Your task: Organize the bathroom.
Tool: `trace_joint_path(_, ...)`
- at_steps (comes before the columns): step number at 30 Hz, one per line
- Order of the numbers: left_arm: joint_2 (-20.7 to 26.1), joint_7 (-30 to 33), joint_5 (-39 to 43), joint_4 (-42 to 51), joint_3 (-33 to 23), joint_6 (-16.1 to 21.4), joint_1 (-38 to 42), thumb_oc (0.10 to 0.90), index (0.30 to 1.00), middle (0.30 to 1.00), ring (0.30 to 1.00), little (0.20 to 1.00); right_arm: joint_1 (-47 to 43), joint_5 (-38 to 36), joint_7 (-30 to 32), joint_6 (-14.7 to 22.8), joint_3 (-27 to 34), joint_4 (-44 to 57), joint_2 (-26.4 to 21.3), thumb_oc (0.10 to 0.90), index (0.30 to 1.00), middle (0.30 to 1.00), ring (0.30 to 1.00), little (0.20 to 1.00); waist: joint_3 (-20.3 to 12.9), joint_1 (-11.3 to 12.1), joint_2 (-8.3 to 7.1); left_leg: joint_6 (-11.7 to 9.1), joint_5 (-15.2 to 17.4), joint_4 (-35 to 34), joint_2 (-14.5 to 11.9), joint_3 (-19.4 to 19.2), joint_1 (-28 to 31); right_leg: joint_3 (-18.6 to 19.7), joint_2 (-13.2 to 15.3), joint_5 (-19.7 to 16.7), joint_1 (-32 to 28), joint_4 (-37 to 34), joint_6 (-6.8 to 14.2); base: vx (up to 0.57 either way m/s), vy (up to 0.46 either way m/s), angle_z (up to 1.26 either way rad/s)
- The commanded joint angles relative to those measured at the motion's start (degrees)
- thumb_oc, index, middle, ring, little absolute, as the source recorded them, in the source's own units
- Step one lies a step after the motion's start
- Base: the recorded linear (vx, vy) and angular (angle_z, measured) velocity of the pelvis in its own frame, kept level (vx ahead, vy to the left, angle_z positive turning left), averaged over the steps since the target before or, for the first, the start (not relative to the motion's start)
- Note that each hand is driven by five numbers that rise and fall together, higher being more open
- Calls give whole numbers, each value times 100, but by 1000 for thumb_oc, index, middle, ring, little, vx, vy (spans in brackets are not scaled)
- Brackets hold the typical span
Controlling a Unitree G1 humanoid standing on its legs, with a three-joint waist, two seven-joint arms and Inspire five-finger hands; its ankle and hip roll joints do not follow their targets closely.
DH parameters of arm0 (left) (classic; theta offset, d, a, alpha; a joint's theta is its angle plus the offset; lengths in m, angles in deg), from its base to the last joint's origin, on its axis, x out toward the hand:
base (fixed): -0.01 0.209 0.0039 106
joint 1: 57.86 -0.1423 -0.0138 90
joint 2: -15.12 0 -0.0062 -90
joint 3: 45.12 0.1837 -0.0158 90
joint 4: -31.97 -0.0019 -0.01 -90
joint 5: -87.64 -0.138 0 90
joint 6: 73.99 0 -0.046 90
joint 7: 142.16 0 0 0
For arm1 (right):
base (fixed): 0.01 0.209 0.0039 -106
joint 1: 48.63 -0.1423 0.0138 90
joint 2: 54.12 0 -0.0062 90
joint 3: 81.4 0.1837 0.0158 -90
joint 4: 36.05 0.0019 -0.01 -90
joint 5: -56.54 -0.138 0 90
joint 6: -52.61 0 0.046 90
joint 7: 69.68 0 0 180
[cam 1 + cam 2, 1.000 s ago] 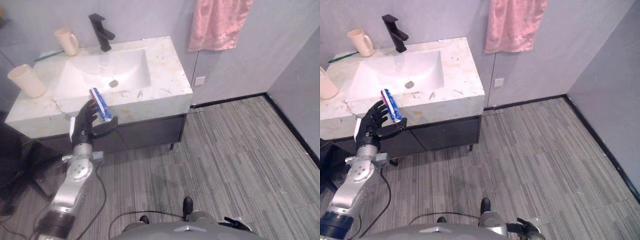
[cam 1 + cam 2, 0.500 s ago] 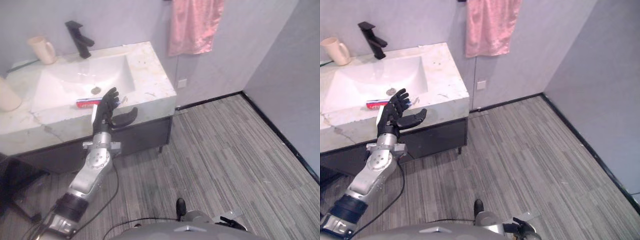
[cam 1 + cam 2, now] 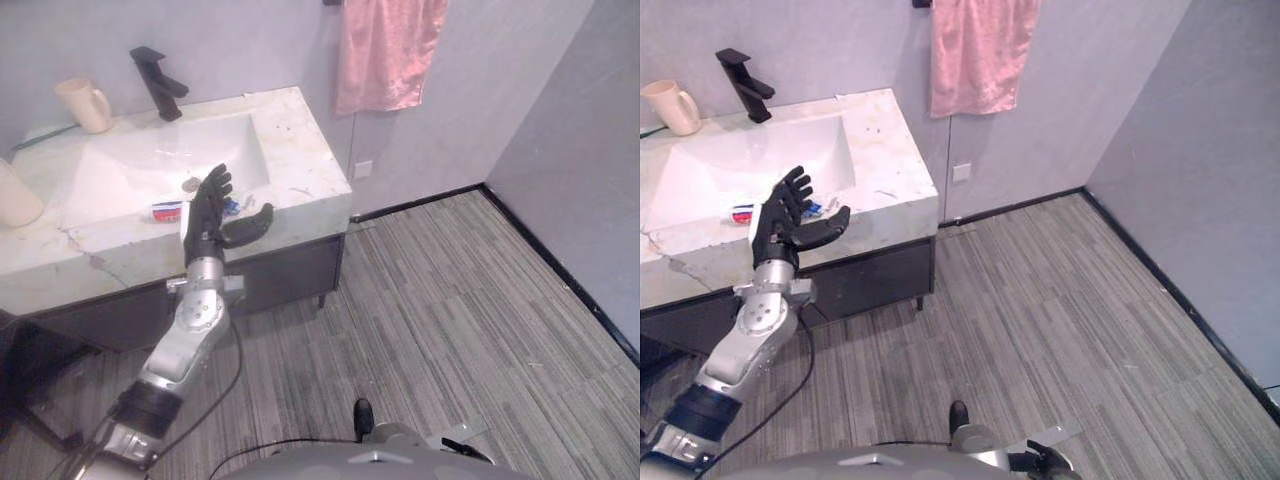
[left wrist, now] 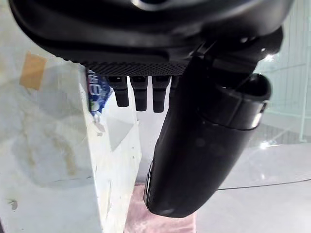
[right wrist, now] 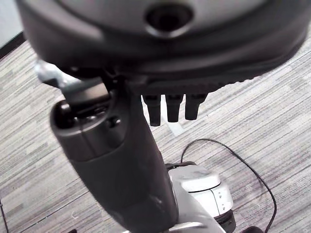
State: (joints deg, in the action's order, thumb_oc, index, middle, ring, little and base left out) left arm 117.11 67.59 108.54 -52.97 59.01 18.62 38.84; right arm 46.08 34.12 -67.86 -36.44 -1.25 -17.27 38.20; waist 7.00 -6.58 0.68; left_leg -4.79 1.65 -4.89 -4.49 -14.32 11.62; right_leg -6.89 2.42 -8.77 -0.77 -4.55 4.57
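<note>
On the counter (image 3: 300,185), one toothpaste tube (image 3: 168,210) lies behind the open, empty left hand (image 3: 210,215).

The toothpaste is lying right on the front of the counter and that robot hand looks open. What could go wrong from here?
The toothpaste tube lies near the counter's front edge, by the sink basin. The left robot hand hangs open over it, so a careless sweep might knock it to the floor or into the basin.

Grey walls (image 3: 520,90), striped grey floor (image 3: 450,320)
</note>
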Motion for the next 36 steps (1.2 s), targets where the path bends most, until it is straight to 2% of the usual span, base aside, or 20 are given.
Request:
trace_joint_path(1,540,-244,-553,1213,-642,912,604,800,900,900,900,900,-273,272,-52,156,-232,-163,-56,800,900,900,900,900,-75,-51,9,322,335,1097,266,246,-691,-38,-71,1075,-351,481,281,-26,10,5)
trace_joint_path(4,789,-170,-447,1560,-729,1019,845,800,900,900,900,900,-321,249,-100,161,-302,-192,-69,800,900,900,900,900,-93,-45,41,317,317,1063,250,241,-651,-72,-53,1093,-364,503,300,-38,8,9)
trace_joint_path(7,933,-250,-633,1706,-831,896,993,800,900,900,900,900,-395,250,-139,151,-321,-220,-74,800,900,900,900,900,-137,-40,68,305,302,1008,258,262,-607,-94,-45,1102,-390,498,306,-15,2,4)
trace_joint_path(8,1117,-398,-996,1816,-923,457,1106,800,900,900,900,900,-433,271,-131,136,-339,-224,-66,800,900,900,900,900,-172,-36,86,300,292,973,270,267,-583,-102,-39,1101,-397,489,320,-20,0,4)
trace_joint_path(9,1149,-424,-1010,1826,-938,400,1117,800,900,900,900,900,-437,273,-129,133,-340,-225,-65,800,900,900,900,900,-174,-37,88,300,291,967,270,266,-578,-104,-39,1102,-399,488,321,-33,-4,2)
trace_joint_path(10,1519,-853,-1231,1817,-1045,-284,1230,800,900,900,900,900,-456,287,-116,120,-342,-230,-74,800,900,900,900,900,-198,-32,125,297,285,940,268,243,-551,-117,-37,1103,-411,474,336,-33,-9,3)
trace_joint_path(12,2027,-1278,-1545,1664,-1141,-1045,1329,800,900,900,900,900,-490,318,-102,112,-303,-262,-101,800,900,900,900,900,-216,-10,178,278,270,940,257,214,-548,-165,-33,1093,-444,437,350,-19,-5,1)
trace_joint_path(13,2215,-1337,-1616,1608,-1198,-1201,1341,800,900,900,900,900,-503,317,-102,102,-288,-271,-118,800,900,900,900,900,-221,3,196,274,269,936,258,206,-539,-181,-31,1090,-455,419,354,0,0,0)
trace_joint_path(14,2649,-1687,-1825,1411,-1350,-1512,1351,800,900,900,900,900,-531,312,-102,68,-247,-272,-142,800,900,900,900,900,-225,30,222,268,262,918,256,189,-513,-229,-25,1086,-487,380,367,0,0,0)
trace_joint_path(15,2649,-1687,-1825,1411,-1350,-1512,1351,800,900,900,900,900,-531,312,-102,68,-247,-272,-142,800,900,900,900,900,-225,30,222,268,262,918,256,189,-513,-229,-25,1086,-487,380,367,-24,-7,-6)
trace_joint_path(16,2751,-1906,-1989,1344,-1380,-1712,1353,800,900,900,900,900,-537,315,-102,60,-231,-269,-150,800,900,900,900,900,-228,41,233,267,257,912,253,183,-506,-246,-23,1086,-496,371,372,-33,-5,-1)
trace_joint_path(17,3501,-2565,-1996,889,-1571,-1883,1390,800,900,900,900,900,-590,290,-69,-35,-186,-229,-208,800,900,900,900,900,-223,84,297,244,214,880,249,174,-495,-311,-19,1064,-527,333,383,-44,-6,1)
trace_joint_path(18,4030,-3216,-2420,418,-1557,-1862,1511,800,900,900,900,900,-608,269,-37,-105,-172,-184,-245,800,900,900,900,900,-227,94,343,228,178,858,239,166,-499,-344,-12,1049,-537,317,399,-39,-4,5)
trace_joint_path(20,4511,-3929,-2670,-42,-1384,-1847,1698,800,900,900,900,900,-619,259,-39,-136,-146,-169,-303,800,900,900,900,900,-226,84,390,208,129,845,224,163,-517,-365,-6,1039,-539,311,417,-8,-6,4)
trace_joint_path(21,4807,-4341,-2728,-451,-1225,-1687,1922,800,900,900,900,900,-627,223,-29,-185,-148,-136,-346,800,900,900,900,900,-222,87,414,188,97,849,216,170,-544,-394,8,1021,-537,299,426,-12,-13,13)
trace_joint_path(24,5310,-4786,-2981,-1215,-785,-1412,2474,800,900,900,900,900,-619,204,-39,-270,-161,-82,-436,800,900,900,900,900,-222,66,481,177,72,834,210,161,-569,-438,24,998,-542,269,445,-10,-11,13)
trace_joint_path(25,5344,-4832,-3022,-1279,-721,-1399,2545,800,900,900,900,900,-614,200,-43,-279,-158,-77,-441,800,900,900,900,900,-222,67,485,176,70,829,209,162,-571,-443,26,997,-542,268,448,-13,-15,16)
trace_joint_path(27,5631,-5272,-3073,-1864,-243,-1083,3111,800,900,900,900,900,-592,150,-49,-304,-173,-53,-474,800,900,900,900,900,-223,46,534,171,53,824,207,152,-597,-484,36,985,-534,269,463,-12,-21,9)
trace_joint_path(30,5838,-5482,-2905,-2380,314,-571,3799,800,900,900,900,900,-552,64,-34,-283,-200,-50,-471,800,900,900,900,900,-217,40,566,176,55,829,211,151,-634,-520,55,976,-516,267,479,-8,-17,3)
trace_joint_path(36,5841,-5417,-2662,-2598,1433,-361,5160,800,900,900,900,900,-467,-21,-55,-260,-247,-66,-433,800,900,900,900,900,-239,-20,564,178,73,823,200,97,-636,-537,68,962,-487,261,519,6,-28,2)
